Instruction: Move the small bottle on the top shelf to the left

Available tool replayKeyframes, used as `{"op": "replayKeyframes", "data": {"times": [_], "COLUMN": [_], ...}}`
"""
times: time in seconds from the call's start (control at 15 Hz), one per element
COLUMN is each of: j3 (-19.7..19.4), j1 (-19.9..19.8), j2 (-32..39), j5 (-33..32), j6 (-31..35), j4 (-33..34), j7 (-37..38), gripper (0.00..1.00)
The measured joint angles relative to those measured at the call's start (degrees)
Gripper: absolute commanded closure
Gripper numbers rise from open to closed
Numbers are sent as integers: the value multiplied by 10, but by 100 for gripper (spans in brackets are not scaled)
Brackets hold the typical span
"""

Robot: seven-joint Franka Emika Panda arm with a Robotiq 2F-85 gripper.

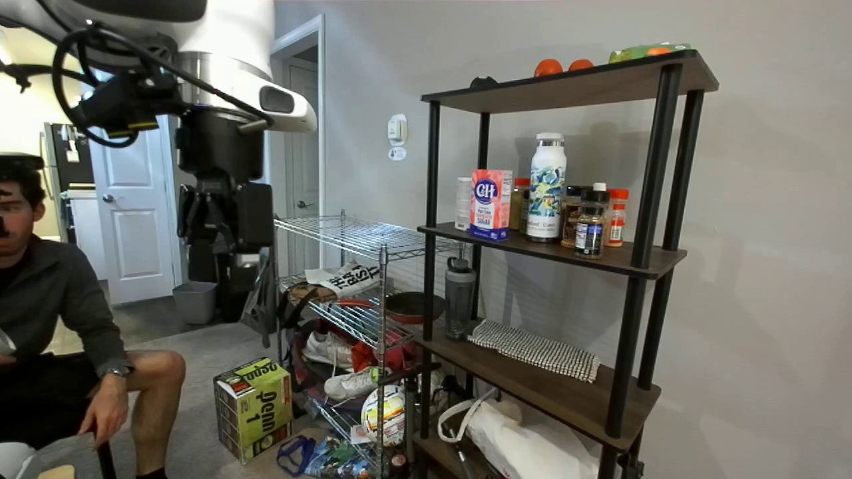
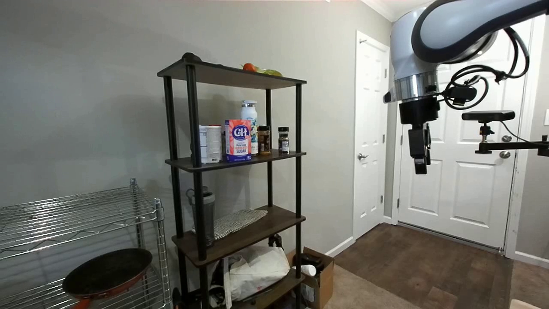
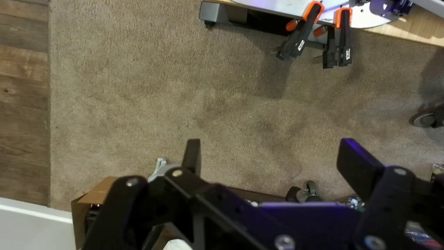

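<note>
The dark brown rack has a topmost board (image 1: 572,93) that holds red tomatoes (image 1: 548,67), a green item and a black object; no bottle shows on it. The board below (image 1: 629,259) holds a small black-capped spice bottle (image 1: 590,233) at its front, also seen in an exterior view (image 2: 283,141). Beside it stand a tall white bottle (image 1: 547,189), a pink sugar box (image 1: 491,203), a red-capped bottle (image 1: 617,219) and other jars. My gripper (image 1: 223,273) hangs pointing down, well apart from the rack. In the wrist view its fingers (image 3: 270,146) are wide apart with nothing between them.
A metal wire rack (image 1: 346,233) with a pan (image 1: 413,306) stands beside the brown rack. A person (image 1: 60,286) sits near the arm. A cardboard box (image 2: 327,279) lies by the rack's foot. In the wrist view a table edge carries orange-tipped clamps (image 3: 343,38).
</note>
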Motion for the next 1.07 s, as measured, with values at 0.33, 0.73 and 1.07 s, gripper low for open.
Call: {"op": "replayKeyframes", "data": {"times": [0.33,0.73,1.07], "j3": [11,40,33], "j1": [18,51,43], "j2": [49,224,387], "j5": [22,78,152], "j6": [145,237,309], "j4": [6,93,195], "j7": [36,71,94], "gripper": [0,0,0]}}
